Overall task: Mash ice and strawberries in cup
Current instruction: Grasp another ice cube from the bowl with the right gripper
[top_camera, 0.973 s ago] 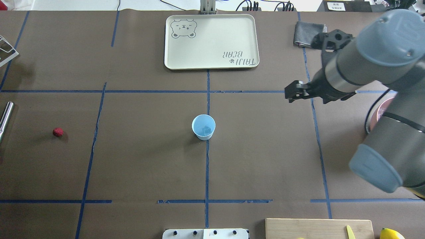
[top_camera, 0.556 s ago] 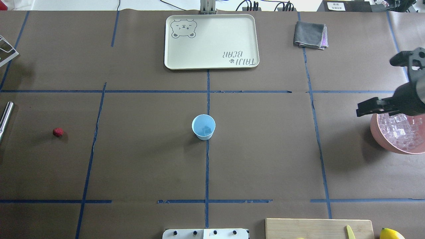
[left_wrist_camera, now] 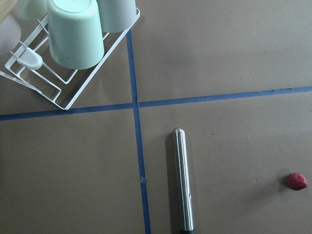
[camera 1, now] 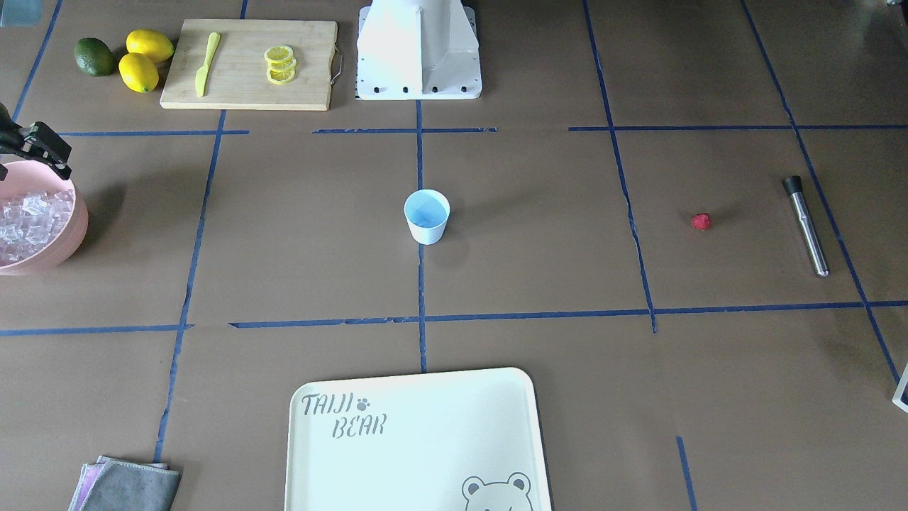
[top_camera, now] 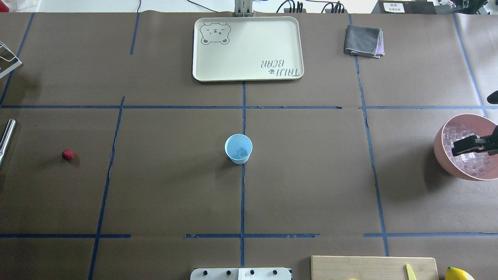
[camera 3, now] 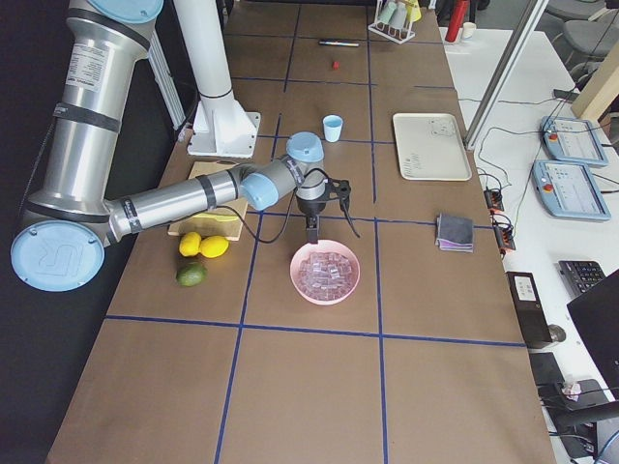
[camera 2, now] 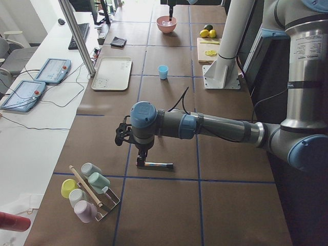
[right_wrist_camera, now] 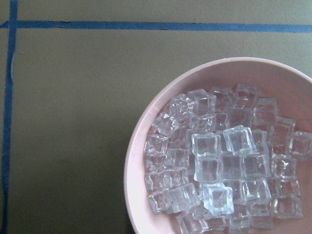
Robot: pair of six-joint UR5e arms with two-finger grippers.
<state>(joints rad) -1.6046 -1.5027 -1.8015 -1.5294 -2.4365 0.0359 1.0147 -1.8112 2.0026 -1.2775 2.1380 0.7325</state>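
Nearest the robot's base, a wooden cutting board carries lemon slices and a yellow knife; none of it serves this step. Across the middle of the counter lie the task's things. At the robot's right, the right claw hangs over the pink bowl heaped with ice. It is wide open, and nothing shows in its hold. At centre stands the light-blue cup, upright, with one cube already inside. Well apart, to the robot's left, lies the strawberry. Beyond it is the steel muddler, over which the left claw hovers; it too is wide open.

The step in hand is judged to be fetching more ice. To do it well, choose a cube on top of the heap and free of its neighbours, and close on two flat opposite faces — the cubes look slick. Lift straight up, then release low over the cup's mouth so that the light cup is not tipped.

Farthest from the base, a cream tray bears a bear's face and the words "TAIJI BEAR" — no other writing is legible. A folded grey cloth lies beside it, toward the robot's right.
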